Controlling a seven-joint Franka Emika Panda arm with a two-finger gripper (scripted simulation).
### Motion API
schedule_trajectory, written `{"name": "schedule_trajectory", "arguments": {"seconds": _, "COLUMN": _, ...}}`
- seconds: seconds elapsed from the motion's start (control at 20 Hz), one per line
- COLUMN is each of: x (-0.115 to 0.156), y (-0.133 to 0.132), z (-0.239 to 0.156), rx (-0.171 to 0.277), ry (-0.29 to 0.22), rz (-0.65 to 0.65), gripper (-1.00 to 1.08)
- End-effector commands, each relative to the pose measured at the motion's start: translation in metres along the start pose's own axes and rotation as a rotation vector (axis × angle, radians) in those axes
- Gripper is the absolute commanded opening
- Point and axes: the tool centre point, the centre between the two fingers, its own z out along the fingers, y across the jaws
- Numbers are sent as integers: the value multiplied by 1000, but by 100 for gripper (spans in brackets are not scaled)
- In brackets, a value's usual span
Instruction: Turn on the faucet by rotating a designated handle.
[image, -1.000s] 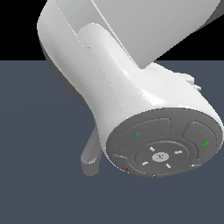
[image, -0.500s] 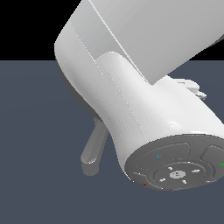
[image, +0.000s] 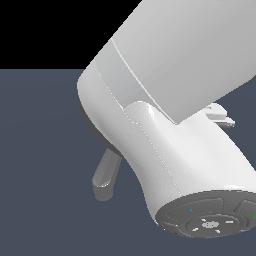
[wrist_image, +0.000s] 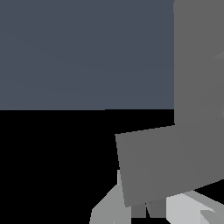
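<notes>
In the exterior view my white arm fills most of the picture and hides nearly all of the faucet. Only the thick rounded grey spout sticks out below the arm, at the exterior view's left. The handle cannot be made out there. A small white piece that may be my hand shows behind the arm. In the wrist view, flat grey faucet surfaces sit very close: a broad slab joined to an upright bar. My gripper shows just under the slab. Its jaws are mostly hidden.
A dark blue-grey floor lies under everything, with black background above it. The arm's round end cap with dark buttons fills the exterior view's lower right.
In the exterior view the arm has swung toward the lower right and now covers more of the picture. The spout has not moved.
</notes>
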Motion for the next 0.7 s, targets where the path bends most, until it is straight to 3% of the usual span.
{"name": "schedule_trajectory", "arguments": {"seconds": 0.0, "x": 8, "y": 1, "z": 1, "rx": -7, "ry": 2, "rz": 1, "gripper": -100}}
{"name": "schedule_trajectory", "arguments": {"seconds": 0.65, "x": 39, "y": -6, "z": 2, "rx": -13, "ry": 4, "rz": 1, "gripper": -100}}
